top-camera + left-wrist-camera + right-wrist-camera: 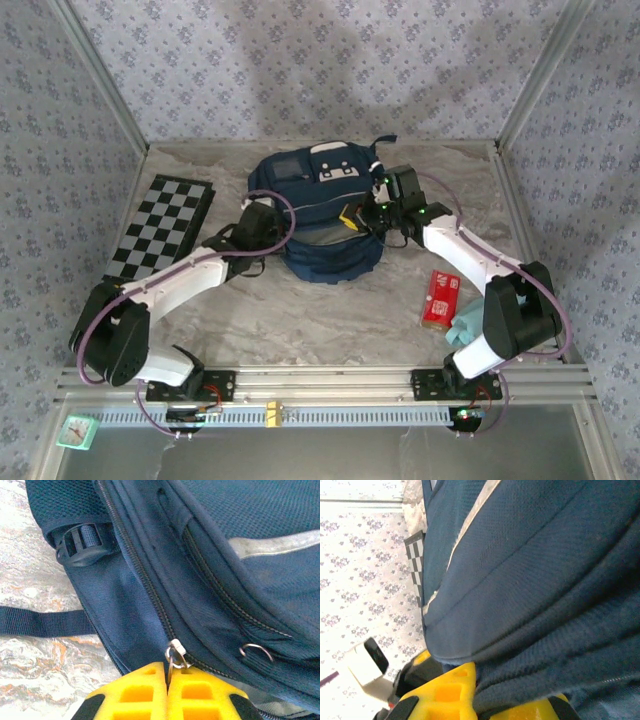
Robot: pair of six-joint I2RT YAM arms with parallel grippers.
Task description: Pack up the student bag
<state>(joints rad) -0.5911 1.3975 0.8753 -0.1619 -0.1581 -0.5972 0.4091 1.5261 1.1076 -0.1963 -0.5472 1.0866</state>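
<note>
Sitting at bench (300, 320) centre-back: student bag (318, 215), arms either side; chessboard (160, 225) left, red box (439, 298) right.
Left wrist: left jaws closed, pinching zipper pull (175, 652).
Right wrist: right jaws clamped on student bag fabric fold.

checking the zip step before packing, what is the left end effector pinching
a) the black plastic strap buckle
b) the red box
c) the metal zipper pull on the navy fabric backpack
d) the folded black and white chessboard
c: in the left wrist view the left end effector has its yellow fingers closed together on the small silver metal zipper pull of the large navy-blue fabric backpack.
</note>
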